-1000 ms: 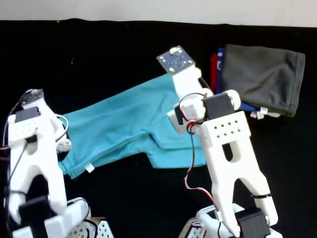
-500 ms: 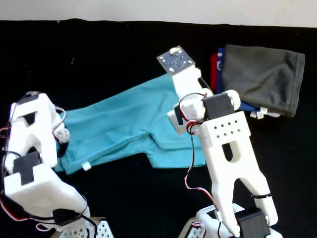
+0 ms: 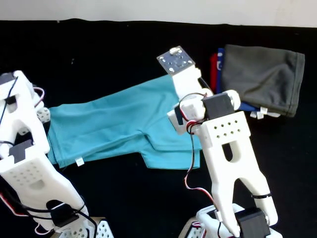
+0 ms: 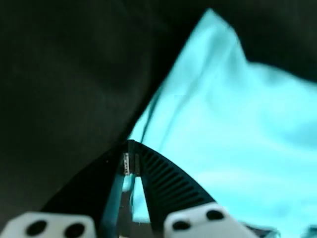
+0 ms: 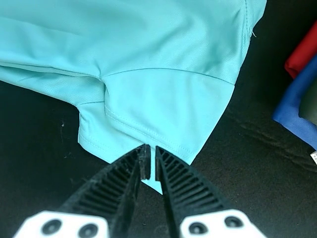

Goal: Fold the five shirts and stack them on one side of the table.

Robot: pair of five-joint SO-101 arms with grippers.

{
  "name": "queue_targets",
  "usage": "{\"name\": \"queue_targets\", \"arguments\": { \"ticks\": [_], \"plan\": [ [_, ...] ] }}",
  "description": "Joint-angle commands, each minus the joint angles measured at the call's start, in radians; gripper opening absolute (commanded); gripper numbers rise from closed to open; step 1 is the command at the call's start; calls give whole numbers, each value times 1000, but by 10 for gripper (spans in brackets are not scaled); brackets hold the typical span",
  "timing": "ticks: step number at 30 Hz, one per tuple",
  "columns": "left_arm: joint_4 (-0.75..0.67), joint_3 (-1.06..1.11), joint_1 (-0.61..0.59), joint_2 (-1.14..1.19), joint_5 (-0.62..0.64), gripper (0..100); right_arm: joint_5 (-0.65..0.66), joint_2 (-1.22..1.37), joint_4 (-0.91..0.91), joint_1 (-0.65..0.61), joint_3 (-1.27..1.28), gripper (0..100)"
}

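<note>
Both arms are white plastic with black servo blocks. The left arm [image 3: 27,166] has a panel dotted with small holes; the right arm [image 3: 230,148] has a hole grid above a slotted fork. Red, black and white cables loop along each. The left gripper [image 4: 130,159] and right gripper [image 5: 148,156] have black ribbed fingers on white mounts.

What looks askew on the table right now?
The teal fabric shirt lies folded in half lengthwise and slanted across the black table, creased near the right gripper. The grey folded shirt looks neat.
</note>
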Motion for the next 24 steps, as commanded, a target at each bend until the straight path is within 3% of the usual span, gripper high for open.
{"name": "queue_targets", "arguments": {
  "ticks": [1,6,10,17,24],
  "plan": [
    [163,-76,33,-25,9,14,5,-28,-7,-10,-2,33],
    [222,24,64,-209,5,28,5,-28,-7,-10,-2,33],
    [198,259,101,-406,5,135,5,-28,-7,-10,-2,33],
    [-135,702,81,-576,11,139,5,-28,-8,-10,-2,33],
    [-324,794,50,-536,9,139,8,-28,-7,-10,-2,33]
  ]
}}
